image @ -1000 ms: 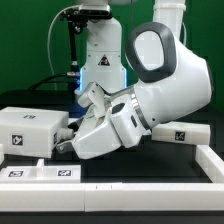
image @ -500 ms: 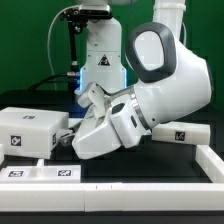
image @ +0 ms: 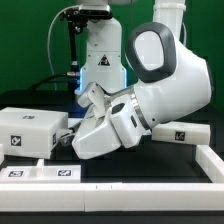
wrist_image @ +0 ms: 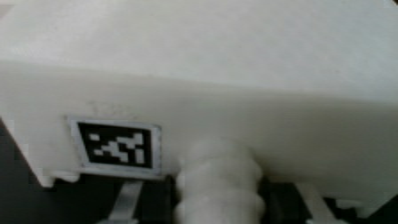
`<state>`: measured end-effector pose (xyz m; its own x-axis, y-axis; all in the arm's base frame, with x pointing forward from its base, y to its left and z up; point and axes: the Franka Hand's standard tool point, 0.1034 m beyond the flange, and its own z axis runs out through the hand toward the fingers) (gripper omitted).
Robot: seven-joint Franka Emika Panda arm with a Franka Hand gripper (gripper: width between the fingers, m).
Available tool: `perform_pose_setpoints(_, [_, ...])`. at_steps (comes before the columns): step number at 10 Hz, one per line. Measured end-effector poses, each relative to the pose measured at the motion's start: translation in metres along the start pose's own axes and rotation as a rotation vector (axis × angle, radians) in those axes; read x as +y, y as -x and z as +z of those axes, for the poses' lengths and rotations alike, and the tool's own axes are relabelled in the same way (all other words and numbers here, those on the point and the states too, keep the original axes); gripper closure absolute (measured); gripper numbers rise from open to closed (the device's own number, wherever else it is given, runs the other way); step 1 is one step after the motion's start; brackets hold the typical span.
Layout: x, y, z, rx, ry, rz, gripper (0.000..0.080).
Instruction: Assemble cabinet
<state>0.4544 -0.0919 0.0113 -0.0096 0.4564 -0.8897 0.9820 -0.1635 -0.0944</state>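
Exterior view puts the cabinet box [image: 30, 128] at about nine o'clock, lying flat on the dark tabletop [image: 120, 172]. The marker board [image: 40, 172] lies just beside it toward six o'clock. A long white part [image: 178, 132] lies well apart at about three o'clock, mostly in view beside the arm [image: 160, 75].

The cabinet box looks like moulded white plastic. It is likely stiff, hollow and light, with smooth faces that I would expect to slip under a weak pinch. Its body seems too broad for the fingers to span. The sensible hold is therefore across the ridged knob at the end facing the arm. That hold should sit low enough that the box does not lever up, and clear of the square tag [image: 20, 140] where possible. Being light, the box may slide or swivel on the tabletop if pushed off-centre.

The arm is folded low, with its big rounded housing high at about one o'clock. The wrist is tipped steeply, so the hand points down and toward nine o'clock. The claw [image: 68, 137] is right at the near end of the cabinet box, touching it or nearly so.

Wrist view is filled by a white wall of the cabinet box [wrist_image: 196, 90] bearing a square tag [wrist_image: 116, 146], very close and blurred. The fingertips cannot be made out clearly there. The claw is closing on the knob.
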Motion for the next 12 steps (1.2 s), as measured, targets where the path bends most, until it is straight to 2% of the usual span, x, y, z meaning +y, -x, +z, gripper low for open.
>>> perform_pose_setpoints(1, [0.0,0.004,-0.008,-0.002,0.007,0.007,0.0583])
perform_pose_setpoints(2, [-0.004,0.012,-0.024,-0.002,0.017,0.015,0.0583])
perform_pose_setpoints(3, [-0.007,0.022,-0.035,-0.005,0.016,0.024,0.0583])
perform_pose_setpoints(4, [-0.011,0.04,-0.046,0.003,-0.019,0.061,0.0583])
perform_pose_setpoints(5, [-0.017,0.06,-0.059,-0.017,-0.029,0.103,0.0583])
perform_pose_setpoints(7, [-0.013,0.079,-0.08,0.118,-0.002,0.139,0.0583])
perform_pose_setpoints(8, [-0.011,0.088,-0.08,0.164,0.0,0.154,0.0583])
perform_pose_setpoints(10, [-0.001,0.097,-0.079,0.272,-0.016,0.192,0.0583])
perform_pose_setpoints(11, [0.005,0.099,-0.077,0.347,0.0,0.179,0.0583])
perform_pose_setpoints(12, [0.004,0.101,-0.076,0.358,-0.002,0.186,0.0583])
